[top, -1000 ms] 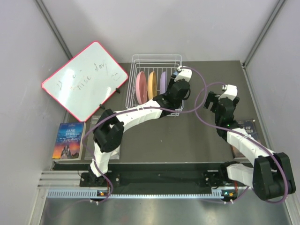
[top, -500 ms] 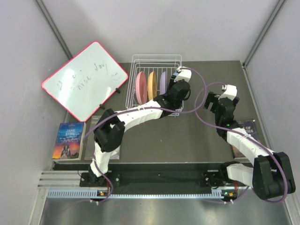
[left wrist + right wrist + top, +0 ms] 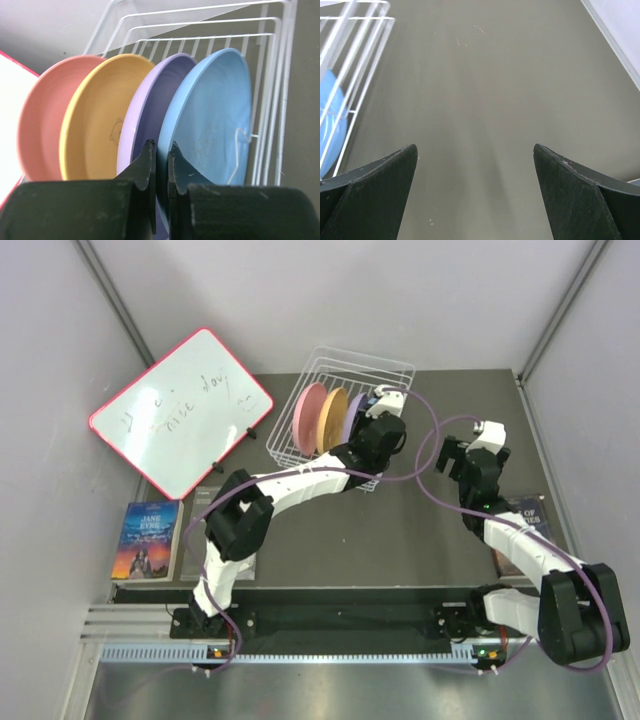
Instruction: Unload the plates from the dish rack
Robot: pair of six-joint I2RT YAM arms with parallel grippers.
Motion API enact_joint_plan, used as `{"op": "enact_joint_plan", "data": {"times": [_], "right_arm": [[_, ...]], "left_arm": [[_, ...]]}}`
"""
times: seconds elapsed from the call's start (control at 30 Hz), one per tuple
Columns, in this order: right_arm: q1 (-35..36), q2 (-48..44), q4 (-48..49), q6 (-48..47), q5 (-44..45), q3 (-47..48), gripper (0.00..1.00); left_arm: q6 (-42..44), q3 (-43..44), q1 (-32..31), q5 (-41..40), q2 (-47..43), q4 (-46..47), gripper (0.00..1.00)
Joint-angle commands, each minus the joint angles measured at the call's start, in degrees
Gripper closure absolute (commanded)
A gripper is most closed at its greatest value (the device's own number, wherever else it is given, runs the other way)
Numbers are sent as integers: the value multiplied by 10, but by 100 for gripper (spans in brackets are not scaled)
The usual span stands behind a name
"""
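Note:
The white wire dish rack (image 3: 360, 352) sits skewed at the back of the table, and several plates stand on edge in it. In the left wrist view they are pink (image 3: 42, 125), orange (image 3: 100, 120), lilac-purple (image 3: 165, 80) and light blue (image 3: 215, 115), from left to right. My left gripper (image 3: 161, 147) is shut on the near rim of the light blue plate, one finger on each face. In the top view the left gripper (image 3: 372, 425) covers that plate. My right gripper (image 3: 475, 147) hangs open over bare table, right of the rack (image 3: 365, 55).
A red-framed whiteboard (image 3: 180, 410) leans at the back left. A book (image 3: 148, 538) lies at the near left, another (image 3: 205, 502) beside the left arm, and a third (image 3: 528, 512) under the right arm. Grey walls close in both sides.
My left gripper has shut on the light blue plate. The dish rack has swung askew, its far edge shifted to the right, and the plates moved with it. The right arm stayed still.

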Motion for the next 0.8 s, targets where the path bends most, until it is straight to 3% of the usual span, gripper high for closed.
{"op": "enact_joint_plan", "data": {"times": [0.0,0.2,0.5,0.77], "right_arm": [[-9,2,13,12,-8,8,0],[-8,8,13,13,-13,11,0],[-10,18,13,13,-18,16,0],[-10,19,9,13,-15,16,0]], "left_arm": [[7,3,-6,42,7,38,100],[100,3,-6,-21,10,99,100],[399,-51,-11,-123,34,444,100],[473,-28,-13,-110,19,493,100]]}}
